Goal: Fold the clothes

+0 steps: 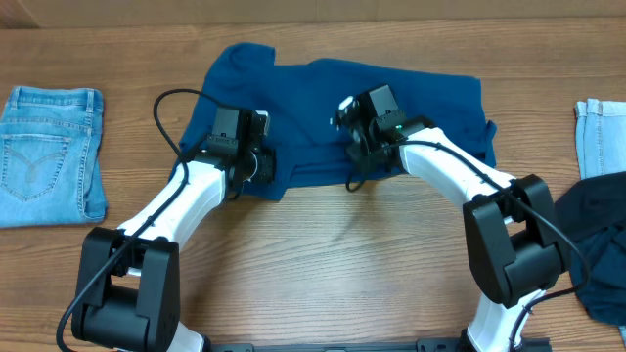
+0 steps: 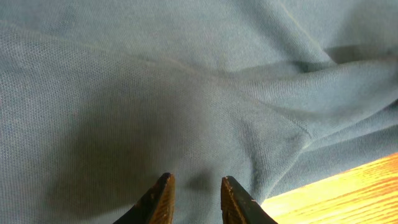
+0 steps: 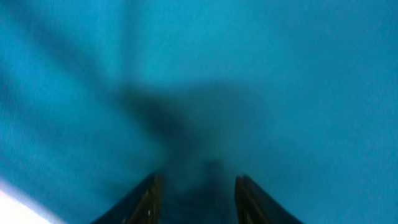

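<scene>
Across the middle of the wooden table (image 1: 333, 254) lies the wrinkled deep blue jersey shirt (image 1: 411, 98). Left gripper (image 2: 194, 200) and right gripper (image 3: 196, 198) hover at its near hem, both partly open, holding nothing. Pinching unevenly could skew the fold.

The overhead camera looks down at a slant on part of the bench (image 1: 323, 254). Each wrist camera looks past its own fingers (image 2: 157, 200), very close to the blue shirt (image 1: 411, 93), which all three views share.
</scene>
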Controlling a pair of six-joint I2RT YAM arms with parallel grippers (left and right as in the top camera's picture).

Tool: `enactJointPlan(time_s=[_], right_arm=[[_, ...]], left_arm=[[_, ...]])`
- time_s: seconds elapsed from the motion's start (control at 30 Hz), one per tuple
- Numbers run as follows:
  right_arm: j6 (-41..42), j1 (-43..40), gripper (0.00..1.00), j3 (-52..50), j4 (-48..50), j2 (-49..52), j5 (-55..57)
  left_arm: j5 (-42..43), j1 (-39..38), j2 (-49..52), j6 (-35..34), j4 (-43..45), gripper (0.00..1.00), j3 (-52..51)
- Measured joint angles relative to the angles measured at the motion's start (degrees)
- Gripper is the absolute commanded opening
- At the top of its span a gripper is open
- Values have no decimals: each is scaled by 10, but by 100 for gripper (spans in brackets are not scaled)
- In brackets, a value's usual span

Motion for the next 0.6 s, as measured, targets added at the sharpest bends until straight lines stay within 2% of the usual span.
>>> enactJointPlan(time_s=[0.07, 0.13, 0.23, 0.27, 0.33, 0.43, 0.53, 0.6], right_arm=[[59, -11, 42, 1, 61, 2, 19], [101, -26, 40, 2, 73, 13, 27], [132, -39, 64, 3, 17, 20, 33], [128, -38, 70, 5, -29, 12, 24], [59, -26, 73, 6, -87, -25, -6], [-86, 35, 71, 13, -151, -94, -32], [-129, 59, 69, 12, -131, -85, -36], [-144, 70, 69, 12, -84, -80, -35]], left_arm=[[0, 0, 0, -2, -9, 29, 0], [1, 0, 0, -2, -21, 29, 0], [3, 0, 0, -3, -32, 36, 0], [3, 0, 0, -5, -33, 40, 0], [3, 2, 0, -8, -40, 42, 0], [0, 17, -33, -16, -80, 44, 3], [-7, 46, -113, -37, -106, 44, 16], [-10, 73, -163, -49, -116, 44, 24]])
